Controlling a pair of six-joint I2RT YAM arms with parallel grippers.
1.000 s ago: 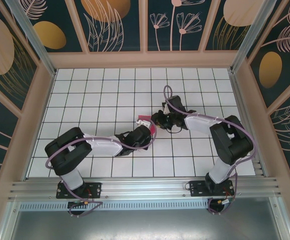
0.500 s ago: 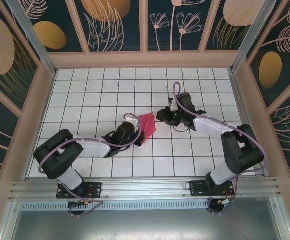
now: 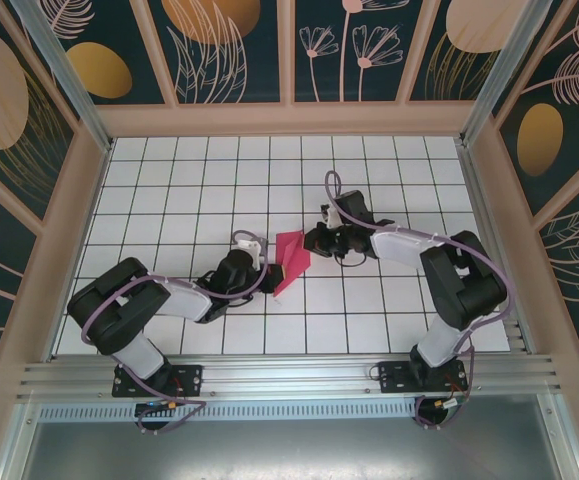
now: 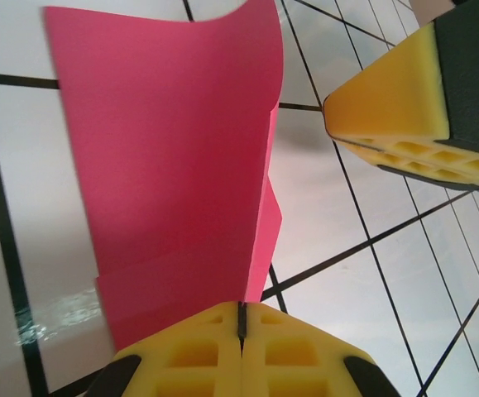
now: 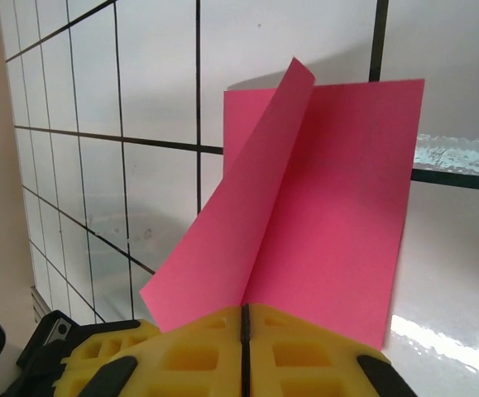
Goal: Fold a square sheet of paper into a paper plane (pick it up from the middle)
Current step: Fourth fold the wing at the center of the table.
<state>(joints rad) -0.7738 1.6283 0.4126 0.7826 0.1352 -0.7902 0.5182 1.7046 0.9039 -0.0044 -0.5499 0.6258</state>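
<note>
The part-folded pink paper [image 3: 291, 260] sits around the middle of the counter [image 3: 169, 180], its long axis slanting from a narrow near-left tip to a wider far end. The right gripper [image 3: 311, 242] has just pinched its far-right edge; the left gripper [image 3: 265, 268], drawn back leftward, pinches the near-left edge, so creasing can probably proceed

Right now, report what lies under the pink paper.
White gridded tabletop shows around the pink paper, running beneath its edges. The patch directly below is covered, so anything there cannot be seen.
</note>
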